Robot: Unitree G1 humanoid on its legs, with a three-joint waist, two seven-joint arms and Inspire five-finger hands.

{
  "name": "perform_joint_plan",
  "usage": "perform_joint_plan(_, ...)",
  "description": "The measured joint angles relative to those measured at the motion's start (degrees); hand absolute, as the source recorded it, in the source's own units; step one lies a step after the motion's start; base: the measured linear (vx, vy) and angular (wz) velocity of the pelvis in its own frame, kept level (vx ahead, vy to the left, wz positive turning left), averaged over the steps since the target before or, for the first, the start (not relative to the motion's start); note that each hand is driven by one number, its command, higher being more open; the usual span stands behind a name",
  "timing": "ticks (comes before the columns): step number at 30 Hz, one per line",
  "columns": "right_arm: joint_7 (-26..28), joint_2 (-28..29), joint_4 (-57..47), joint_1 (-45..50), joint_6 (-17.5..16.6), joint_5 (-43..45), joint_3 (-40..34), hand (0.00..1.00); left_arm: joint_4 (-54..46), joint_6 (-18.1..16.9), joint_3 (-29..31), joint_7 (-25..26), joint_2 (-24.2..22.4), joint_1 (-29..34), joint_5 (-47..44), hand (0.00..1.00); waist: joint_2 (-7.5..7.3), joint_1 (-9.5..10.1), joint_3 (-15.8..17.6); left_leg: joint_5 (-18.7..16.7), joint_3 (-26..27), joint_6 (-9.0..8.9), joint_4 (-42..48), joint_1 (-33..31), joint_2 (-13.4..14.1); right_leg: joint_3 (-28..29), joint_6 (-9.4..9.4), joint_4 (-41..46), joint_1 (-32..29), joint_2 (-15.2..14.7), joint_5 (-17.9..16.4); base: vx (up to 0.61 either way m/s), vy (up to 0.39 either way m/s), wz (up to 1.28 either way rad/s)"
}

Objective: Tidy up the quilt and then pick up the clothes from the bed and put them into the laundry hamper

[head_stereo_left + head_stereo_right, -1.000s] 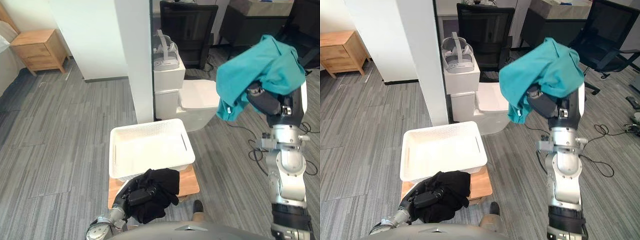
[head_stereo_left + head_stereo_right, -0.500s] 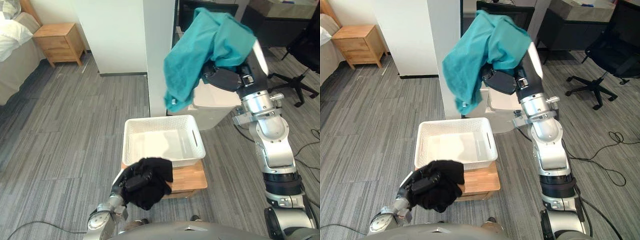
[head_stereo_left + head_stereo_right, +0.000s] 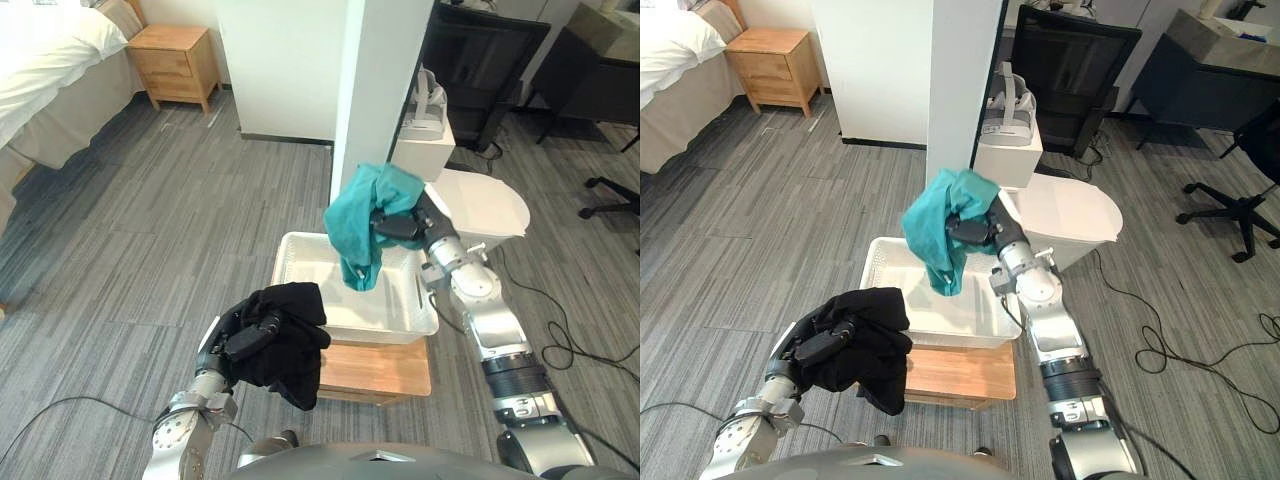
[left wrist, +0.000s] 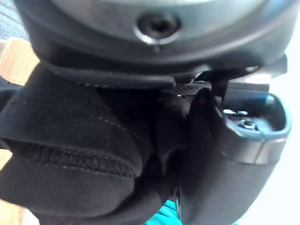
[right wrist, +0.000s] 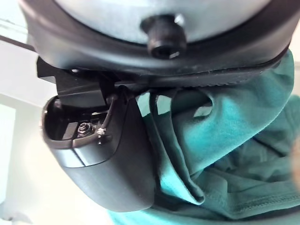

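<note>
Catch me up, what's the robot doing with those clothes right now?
The robot is at the white laundry hamper, which sits on a low wooden stool, with one garment in each hand. The right robot hand grips a teal garment and holds it over the hamper, its loose end dangling toward the inside. The left robot hand clutches a black garment beside the hamper's near left corner, not yet over it. Neither garment has been released.
</note>
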Motion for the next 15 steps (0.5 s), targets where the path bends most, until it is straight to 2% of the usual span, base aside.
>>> perform_joint_plan(1, -0.23, 0.11, 0.89, 0.38, -0.05, -1.07, 0.48, 0.00, -0.50, 0.01, 0.10, -0.23, -0.04, 0.23, 0.00, 0.00, 0.00, -0.03, 0.00, 0.00, -0.10, 0.00, -0.01, 0.00, 0.00, 0.00, 0.00, 0.00, 0.04, 0.00, 0.00, 0.00, -0.007, 0.09)
perform_joint_plan(2, -1.15, 0.69, 2.89, 1.18, -0.11, -1.92, 1.43, 1.00, -1.56, 0.07, 0.12, -0.58, -0.16, 0.54, -0.05, 0.00, 0.00, -0.02, 0.00, 0.00, -0.16, 0.00, -0.03, -0.01, 0.00, 0.00, 0.00, 0.00, 0.05, 0.00, 0.00, -0.01, -0.007, 0.03)
perform_joint_plan(3, -1.76, 1.20, 3.88, 1.72, -0.13, -1.96, 1.82, 1.00, -1.92, 0.16, 0.13, -0.74, -0.26, 0.49, -0.11, 0.00, 0.01, -0.02, 0.01, 0.00, -0.18, 0.00, -0.02, -0.01, 0.00, 0.00, 0.00, -0.01, 0.08, 0.00, 0.00, 0.00, 0.000, 0.00)
perform_joint_plan(6, -4.97, 3.42, 8.84, 4.25, -0.40, -11.41, 5.67, 1.00, -2.57, 1.30, -0.64, -0.50, -0.83, -0.93, -1.82, 0.00, 0.03, -0.16, 0.02, 0.01, -0.04, -0.03, 0.03, 0.02, 0.00, 0.08, -0.03, -0.14, 0.13, 0.02, -0.02, -0.01, -0.003, -0.01)
perform_joint_plan(8, -6.25, 4.00, 15.73, 4.35, -0.47, -17.39, 9.12, 1.00, -0.89, 0.93, -1.93, 0.69, -0.73, -3.66, -2.63, 0.00, 0.06, -0.08, 0.03, 0.14, 0.14, -0.16, -0.05, -0.03, -0.12, 0.14, -0.07, -0.49, 0.14, -0.01, -0.05, -0.06, -0.010, -0.05)
perform_joint_plan(11, -8.23, 5.32, 24.86, 4.37, -0.62, -24.45, 10.60, 1.00, 3.20, -1.60, -4.35, 2.80, -0.35, -7.93, -2.61, 0.00, 0.22, -0.29, 0.16, 1.51, 0.14, -0.24, -1.58, -0.03, -0.65, 0.01, -0.66, -1.42, -0.11, -0.15, -0.46, -0.07, -0.017, -0.02)
perform_joint_plan(13, -10.81, 5.39, 25.73, 4.36, -1.05, -26.82, 10.74, 1.00, 3.61, -2.70, -4.88, 3.95, -0.24, -9.00, -2.29, 0.00, 0.45, -0.88, 0.19, 1.63, 0.22, -0.35, -1.66, -0.15, -0.62, 0.09, -0.76, -1.80, 0.06, -0.13, -0.52, -0.08, -0.023, -0.01)
perform_joint_plan(15, -15.88, 4.38, 25.73, 4.27, -2.41, -34.33, 10.83, 1.00, 3.38, -6.77, -6.83, 5.70, 0.43, -10.93, -1.54, 0.00, 0.49, -1.59, 0.18, 1.78, 0.44, -0.54, -1.82, -0.30, -0.33, 0.14, -0.92, -1.91, 0.10, 0.10, -0.62, -0.08, -0.024, 0.02)
